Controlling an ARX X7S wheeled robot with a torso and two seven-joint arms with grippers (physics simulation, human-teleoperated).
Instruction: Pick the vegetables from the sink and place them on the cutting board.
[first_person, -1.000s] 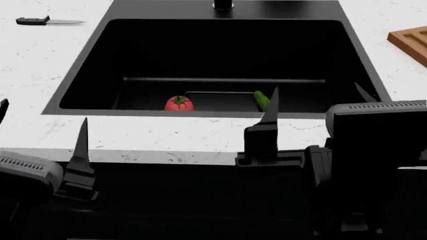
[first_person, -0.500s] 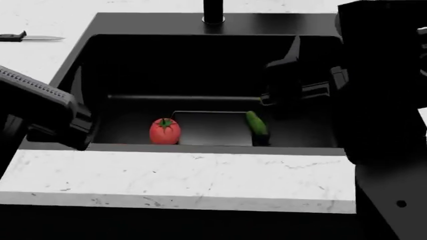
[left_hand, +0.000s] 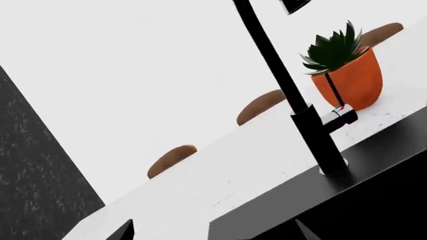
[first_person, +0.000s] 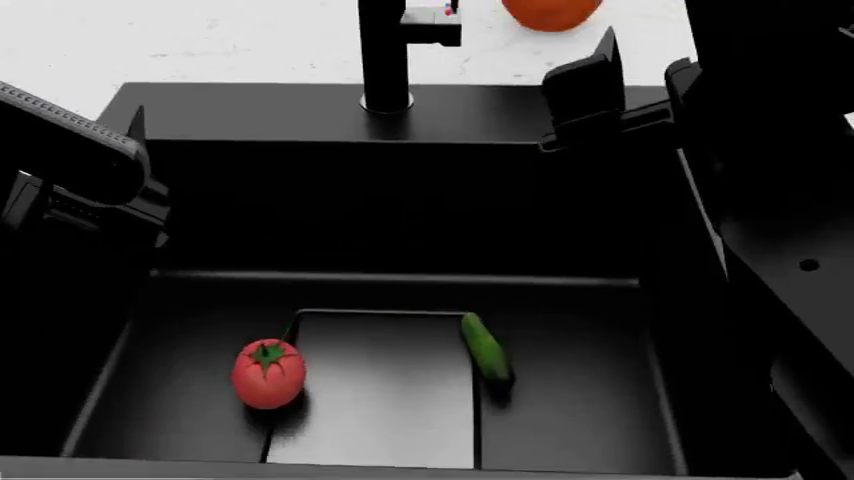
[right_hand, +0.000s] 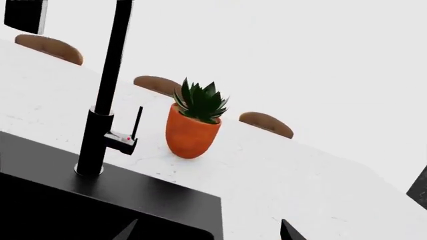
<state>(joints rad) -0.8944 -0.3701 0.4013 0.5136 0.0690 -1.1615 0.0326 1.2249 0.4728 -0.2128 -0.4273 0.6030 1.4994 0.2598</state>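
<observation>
Down in the matte black sink (first_person: 400, 115) lay the round red tomato (first_person: 268, 374) and small dark green cucumber (first_person: 486, 348), apart
Both arms hung above the basin; left gripper (left_hand: 213, 232) and right gripper (right_hand: 207, 231) spread, empty, facing the tall black faucet (first_person: 384, 50) and orange plant pot (right_hand: 191, 131)

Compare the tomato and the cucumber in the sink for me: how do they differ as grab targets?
The tomato is round and red with a green stem star; the cucumber is long, slim and dark green. The tomato sits toward the robot's left on the sink floor, the cucumber toward its right, lying lengthwise pointing away from the robot. Both rest on the basin bottom, apart, with neither gripper near them.
</observation>
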